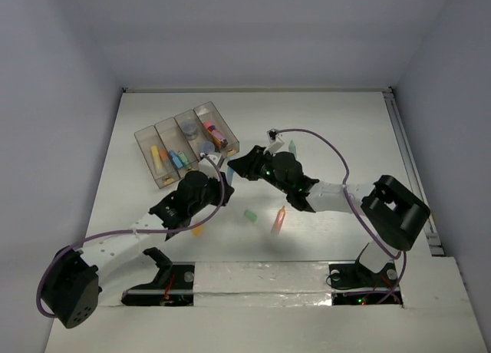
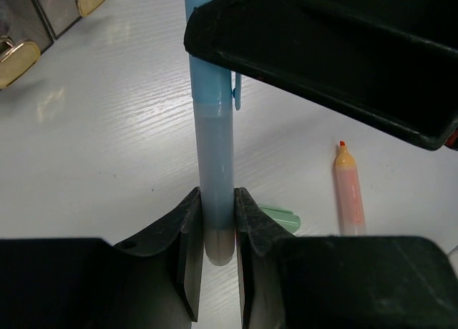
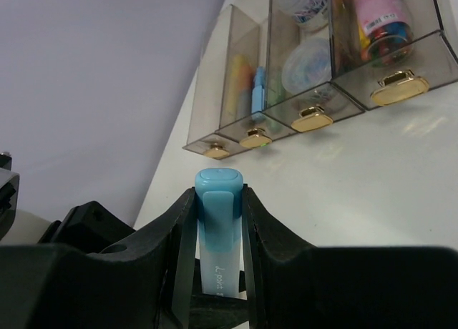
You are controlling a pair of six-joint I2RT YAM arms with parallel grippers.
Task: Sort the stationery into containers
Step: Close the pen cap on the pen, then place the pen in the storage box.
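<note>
A light-blue marker (image 1: 229, 171) is held between both grippers just above the table, in front of the tray. My left gripper (image 2: 216, 200) is shut on its clear bottom end (image 2: 215, 157). My right gripper (image 3: 218, 198) is shut on its capped end (image 3: 217, 180). The smoky four-compartment tray (image 1: 143, 138) stands at the back left and holds yellow and blue markers, round grey pots and pink pieces. It also shows in the right wrist view (image 3: 215, 121). An orange marker (image 1: 278, 219) and a small green piece (image 1: 250, 214) lie on the table.
A green marker (image 1: 291, 146) lies behind the right gripper. A small orange-yellow piece (image 1: 197, 230) peeks out under the left arm. The orange marker (image 2: 348, 189) and green piece (image 2: 285, 217) lie right of the left fingers. White walls enclose the table.
</note>
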